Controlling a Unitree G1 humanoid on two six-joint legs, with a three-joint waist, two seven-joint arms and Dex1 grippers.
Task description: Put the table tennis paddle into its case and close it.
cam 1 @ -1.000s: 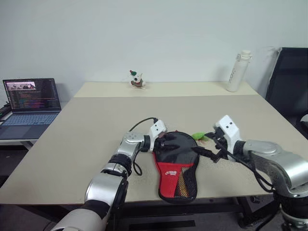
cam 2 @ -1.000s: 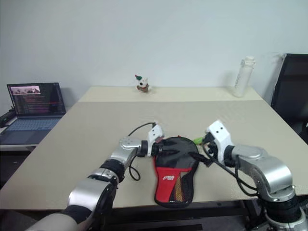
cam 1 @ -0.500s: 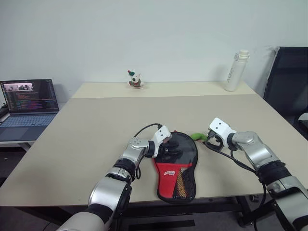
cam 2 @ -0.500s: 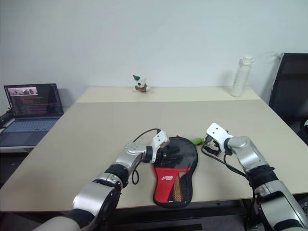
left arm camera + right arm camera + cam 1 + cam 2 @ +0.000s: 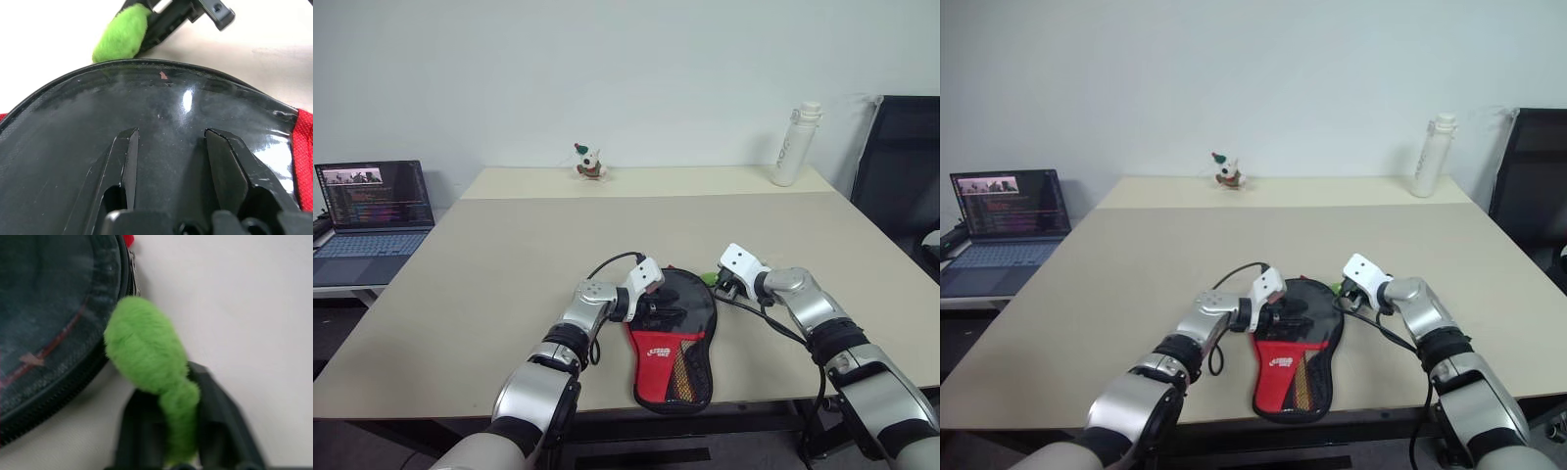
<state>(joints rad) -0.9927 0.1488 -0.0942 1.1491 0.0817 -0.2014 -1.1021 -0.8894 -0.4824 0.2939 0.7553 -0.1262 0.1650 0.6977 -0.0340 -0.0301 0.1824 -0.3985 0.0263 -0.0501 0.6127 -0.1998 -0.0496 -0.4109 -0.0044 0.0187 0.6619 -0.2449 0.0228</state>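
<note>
While the left jaws (image 5: 168,161) rest half-open on the case (image 5: 675,328), the right jaws (image 5: 188,423) pinch its green fluffy zip pull (image 5: 146,362).

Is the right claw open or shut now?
Shut: the right claw has its two black fingers pinched on the green fuzzy pull beside the case.

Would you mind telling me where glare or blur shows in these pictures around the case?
In the left wrist view a bright glare spot sits on the glossy black face of the case, beyond the left gripper's fingers. In the right wrist view the green fluffy pull and the right gripper closed on it look soft and out of focus. The head views are evenly lit, with no harsh shadows on the table.
</note>
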